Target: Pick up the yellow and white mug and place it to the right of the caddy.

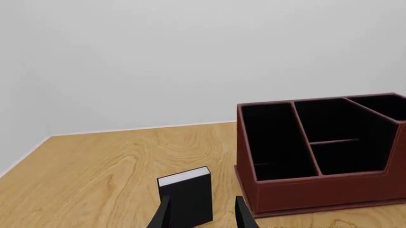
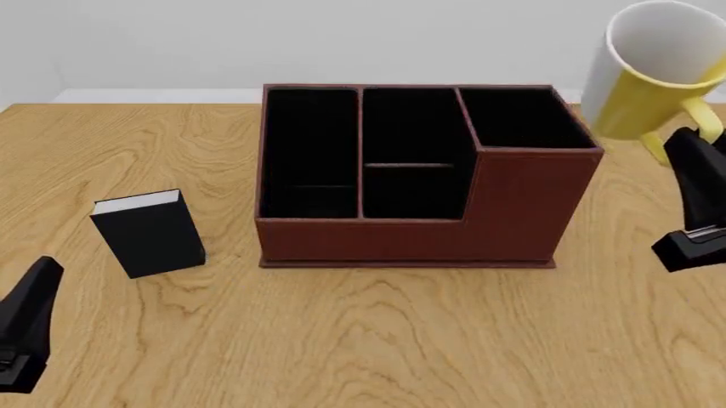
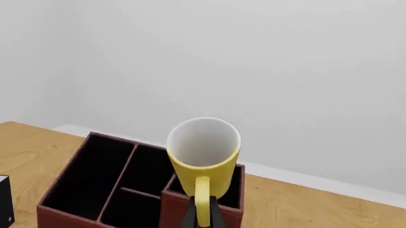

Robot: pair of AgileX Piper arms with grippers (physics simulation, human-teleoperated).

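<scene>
Gripping the yellow and white mug by its handle, right gripper jaws closed.

Caddy fills table centre, tall section along its right end. Book stands upright left of caddy, apart from it, w/ bare wood between. Wide open strip along near edge. Right of caddy: bare tabletop; mug held in air above, tilted, by right gripper.

The counter shows light, matt wood grain. The caddy looks like matt reddish-brown leather with stitched edges; the yellow and white mug is smooth.
</scene>
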